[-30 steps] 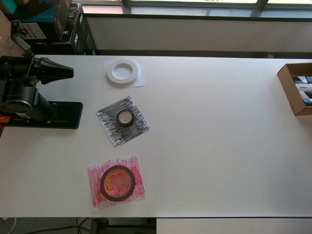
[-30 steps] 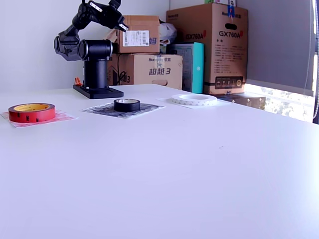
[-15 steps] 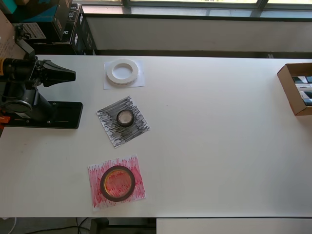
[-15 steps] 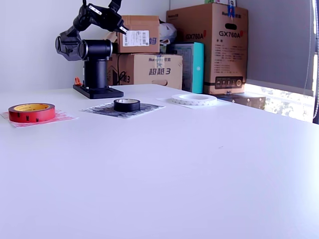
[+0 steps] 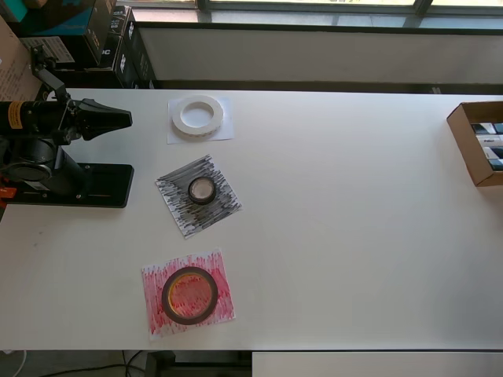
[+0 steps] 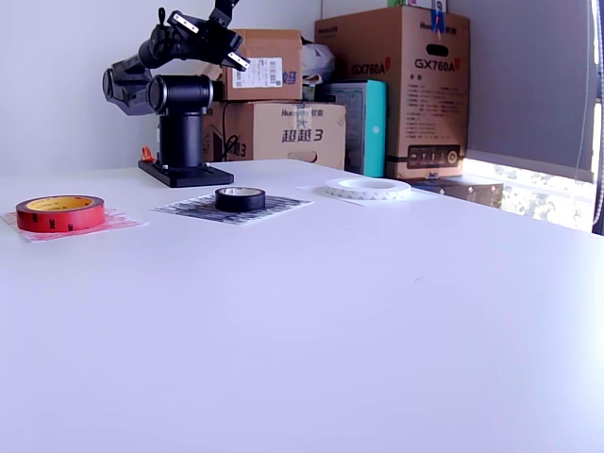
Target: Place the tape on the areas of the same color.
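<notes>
**Overhead view: three rolls on three paper squares**

Overhead view shows me a big, smooth white table (image 5: 354, 236). It fills most of the picture, and its near edge shows near the bottom.

My black arm (image 5: 47, 149) sits on a flat black base at the view's left side. The gripper (image 5: 118, 120) points toward the view's right, up off the table. It holds nothing. The tips look pressed together into one point, but they are dark and small, so I cannot tell for sure.

A brown cardboard box (image 5: 475, 141) sits at the view's right edge, partly cut off.

The red sheet (image 5: 189, 292) is scribbled and rough looking. The red-brown roll (image 5: 189, 295) lies flat on it, a big round ring.

The black sheet (image 5: 198, 195) is turned at a slant, with scratchy lines. The black roll (image 5: 201, 189) sits on it, small and round.

The white sheet (image 5: 200, 119) is plain and hard to see against the table. The white ring (image 5: 197, 115) lies flat on it, wide and thin.

In the exterior view, stacked cardboard boxes (image 6: 396, 85) stand behind the table.
</notes>
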`<move>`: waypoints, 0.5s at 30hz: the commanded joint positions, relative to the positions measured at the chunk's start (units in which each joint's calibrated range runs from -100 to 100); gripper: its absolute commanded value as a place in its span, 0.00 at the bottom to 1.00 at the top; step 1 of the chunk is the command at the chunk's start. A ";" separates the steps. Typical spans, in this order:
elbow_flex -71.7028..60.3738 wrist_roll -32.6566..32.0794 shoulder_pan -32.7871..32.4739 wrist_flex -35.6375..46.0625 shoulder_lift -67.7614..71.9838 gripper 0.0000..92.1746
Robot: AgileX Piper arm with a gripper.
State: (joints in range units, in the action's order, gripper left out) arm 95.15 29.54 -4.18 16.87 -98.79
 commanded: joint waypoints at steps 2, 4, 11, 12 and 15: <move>1.49 0.01 0.30 -2.74 -0.56 0.01; 3.67 0.01 0.15 -7.75 -0.56 0.01; 4.39 0.01 0.30 -10.04 -0.46 0.01; 4.39 0.01 0.38 -10.04 -0.46 0.01; 4.39 0.01 0.46 -10.55 -0.46 0.01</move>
State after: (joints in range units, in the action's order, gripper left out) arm 99.74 29.63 -3.87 5.77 -98.79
